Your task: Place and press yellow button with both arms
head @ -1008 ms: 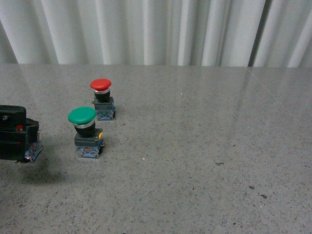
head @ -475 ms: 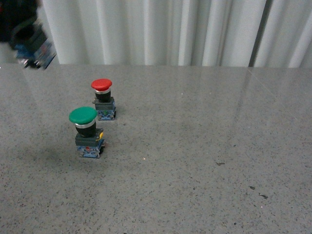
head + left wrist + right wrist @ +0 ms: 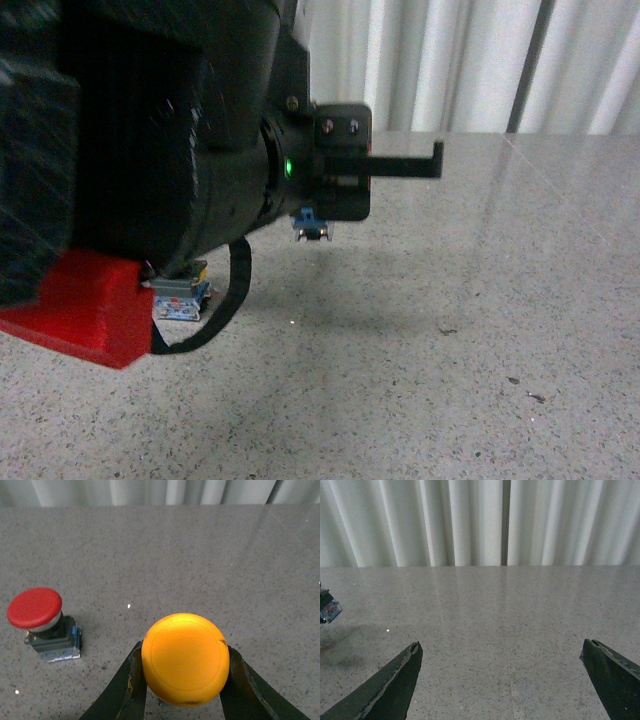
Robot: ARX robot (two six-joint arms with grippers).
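The left arm [image 3: 150,150] has swung in close, filling half the front view. The left claw [image 3: 185,680] clamps the glossy, round-capped yellow button [image 3: 185,659] above the table [image 3: 200,555], near the red button [image 3: 35,608]. The right claw [image 3: 502,680] is spread apart.

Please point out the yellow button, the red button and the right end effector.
yellow button [image 3: 185,657], left wrist view, middle of cap.
red button [image 3: 34,608], left wrist view, middle of cap.
right end effector [image 3: 501,647], right wrist view, midway between open fingertips.

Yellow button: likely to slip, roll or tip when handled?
The yellow button, clamped in the left gripper, has a smooth domed cap, so it might slip. The upright red button has a cap overhanging its base; if alike, probably top-heavy, tippable.
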